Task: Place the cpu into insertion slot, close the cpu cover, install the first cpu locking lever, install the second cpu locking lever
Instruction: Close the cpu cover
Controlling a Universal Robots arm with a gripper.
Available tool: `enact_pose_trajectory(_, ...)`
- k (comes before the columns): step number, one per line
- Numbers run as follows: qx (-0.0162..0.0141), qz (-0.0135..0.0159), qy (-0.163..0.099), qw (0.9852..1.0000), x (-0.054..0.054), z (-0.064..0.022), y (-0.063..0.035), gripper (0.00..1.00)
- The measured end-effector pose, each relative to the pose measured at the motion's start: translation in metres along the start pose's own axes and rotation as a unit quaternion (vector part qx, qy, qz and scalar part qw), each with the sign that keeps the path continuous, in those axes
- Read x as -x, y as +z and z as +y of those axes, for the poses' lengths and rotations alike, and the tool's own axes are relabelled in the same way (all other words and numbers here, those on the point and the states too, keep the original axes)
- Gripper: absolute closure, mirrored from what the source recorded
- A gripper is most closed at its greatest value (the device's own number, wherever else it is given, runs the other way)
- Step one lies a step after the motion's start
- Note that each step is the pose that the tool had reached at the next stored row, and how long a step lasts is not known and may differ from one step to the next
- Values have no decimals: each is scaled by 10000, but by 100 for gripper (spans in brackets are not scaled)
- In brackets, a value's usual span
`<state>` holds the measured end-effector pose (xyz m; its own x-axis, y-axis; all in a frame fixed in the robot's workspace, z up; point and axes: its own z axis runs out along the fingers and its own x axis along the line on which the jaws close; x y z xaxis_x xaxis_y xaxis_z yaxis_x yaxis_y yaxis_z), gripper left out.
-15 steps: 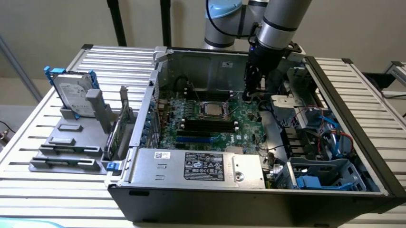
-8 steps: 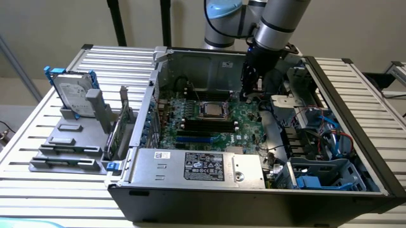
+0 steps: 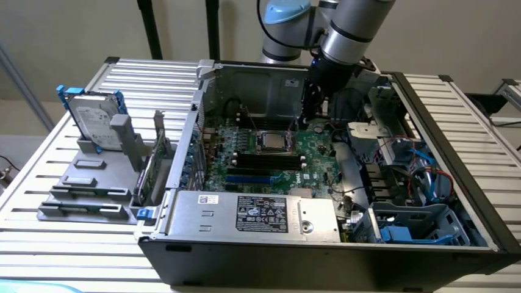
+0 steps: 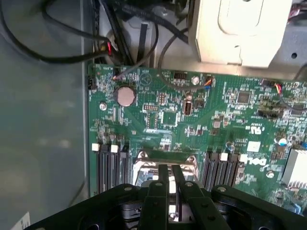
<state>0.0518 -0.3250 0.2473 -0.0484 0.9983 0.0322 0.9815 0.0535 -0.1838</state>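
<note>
Arm point(image 3: 352, 33) pose: near-vertical, reaching from top centre of frame down into open case point(image 3: 244, 259) on tabletop point(image 3: 73, 244); wrist straight down. Tool point(image 3: 308, 124) at frame centre, just up-right of slot point(image 3: 260, 147), close above board point(image 3: 318, 155). Cpu point(image 3: 274, 141) location: flat in slot, mid-frame. Tool state: clenched; can't tell whether grasping anything.

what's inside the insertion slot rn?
A pale silvery-tan square, likely the cpu, lies inside the insertion slot. In the wrist view the gripper covers part of it; anything beneath is hidden.
</note>
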Motion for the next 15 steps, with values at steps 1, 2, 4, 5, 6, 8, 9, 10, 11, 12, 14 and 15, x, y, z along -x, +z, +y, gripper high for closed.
enact_pose_trajectory(1,-6,2,1,10000,-1,-32,6,82)
enact_pose_trajectory(2,-10,2,1,10000,-3,-66,12,82)
enact_pose_trajectory(4,-17,3,2,10000,-6,-131,24,82)
enact_pose_trajectory(5,-23,3,2,10000,-8,-159,30,82)
enact_pose_trajectory(6,-31,3,2,10000,-9,-187,36,82)
enact_pose_trajectory(8,-45,4,4,10000,-12,-243,47,82)
enact_pose_trajectory(9,-53,5,3,10000,-13,-271,53,82)
enact_pose_trajectory(10,-60,5,4,10000,-14,-300,59,82)
enact_pose_trajectory(11,-67,7,4,10000,-16,-329,67,82)
enact_pose_trajectory(12,-75,6,5,10000,-17,-356,74,82)
enact_pose_trajectory(14,-88,7,5,10000,-20,-407,90,82)
enact_pose_trajectory(15,-94,7,6,10000,-21,-432,99,82)
